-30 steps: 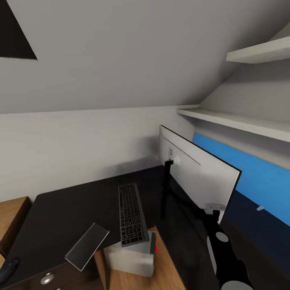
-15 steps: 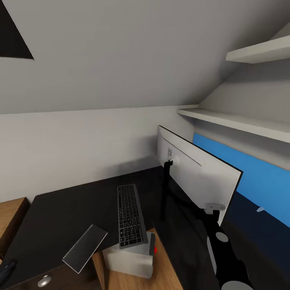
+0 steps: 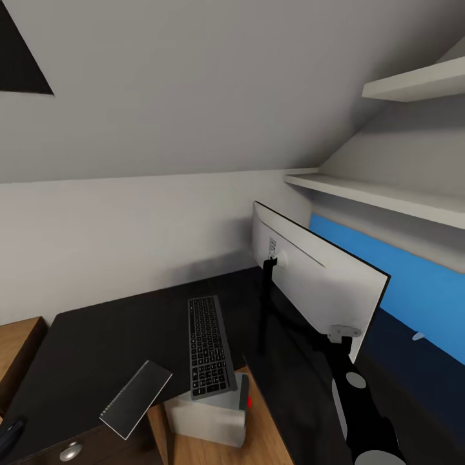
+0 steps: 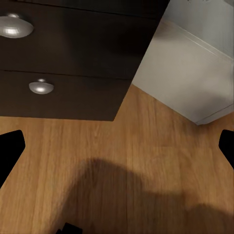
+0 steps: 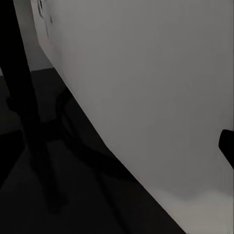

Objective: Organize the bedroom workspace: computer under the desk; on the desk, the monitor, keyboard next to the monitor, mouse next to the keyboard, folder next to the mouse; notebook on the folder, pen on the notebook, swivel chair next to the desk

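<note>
The notebook and keyboard lie on the desk left of the right gripper, which reaches the monitor's lower corner; whether it grips cannot be told. The robot should probably nudge the monitor gently so the stand stays upright. The left gripper, fingers apart, hangs over floor beside the computer, while the mouse is cut off.

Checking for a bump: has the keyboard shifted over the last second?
No. The keyboard keeps its place against the monitor stand and the computer below its near end; only the camera drifted slightly.

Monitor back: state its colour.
Pale grey-white; the wide thin monitor's back shows best in the head view.
</note>
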Robot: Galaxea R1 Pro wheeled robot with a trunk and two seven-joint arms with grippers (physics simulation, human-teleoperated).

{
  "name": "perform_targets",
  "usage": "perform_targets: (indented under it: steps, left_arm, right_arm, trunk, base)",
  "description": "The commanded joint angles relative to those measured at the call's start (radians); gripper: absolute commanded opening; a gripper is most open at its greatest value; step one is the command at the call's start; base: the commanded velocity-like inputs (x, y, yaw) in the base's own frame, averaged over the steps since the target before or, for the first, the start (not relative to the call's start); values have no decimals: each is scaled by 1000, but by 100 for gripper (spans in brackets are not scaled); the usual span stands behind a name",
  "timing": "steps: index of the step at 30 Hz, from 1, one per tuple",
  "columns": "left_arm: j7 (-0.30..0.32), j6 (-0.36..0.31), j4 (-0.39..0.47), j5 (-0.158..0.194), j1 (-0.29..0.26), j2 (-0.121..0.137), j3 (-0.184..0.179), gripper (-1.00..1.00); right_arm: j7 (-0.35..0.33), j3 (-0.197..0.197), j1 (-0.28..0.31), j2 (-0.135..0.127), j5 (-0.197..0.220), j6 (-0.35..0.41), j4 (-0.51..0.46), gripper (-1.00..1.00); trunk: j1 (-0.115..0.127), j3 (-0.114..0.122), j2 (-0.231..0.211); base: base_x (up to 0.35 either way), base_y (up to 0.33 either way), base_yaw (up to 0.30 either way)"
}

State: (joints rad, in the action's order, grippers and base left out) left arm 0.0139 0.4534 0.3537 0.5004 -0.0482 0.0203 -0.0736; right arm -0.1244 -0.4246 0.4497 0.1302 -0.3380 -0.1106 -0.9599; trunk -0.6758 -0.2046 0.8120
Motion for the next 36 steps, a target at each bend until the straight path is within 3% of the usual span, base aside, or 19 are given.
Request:
perform_targets:
  steps: [1, 11, 36]
  left_arm:
    - [1, 5, -1, 10, -1, 1, -8, 100]
    - [1, 5, -1, 10, -1, 1, -8, 100]
    - [1, 5, -1, 10, -1, 1, -9, 100]
  right_arm:
    - [-9, -7, 1, 2, -9, -4, 0, 100]
    - [-9, -7, 2, 2, -9, -6, 0, 100]
    - [-8, -8, 2, -1, -10, -9, 0, 100]
  trunk:
    - [0, -1, 1]
    - [0, -1, 1]
    - [0, -1, 1]
  base:
    - [179, 48, 0]
    - [196, 37, 0]
    - [15, 1, 0]
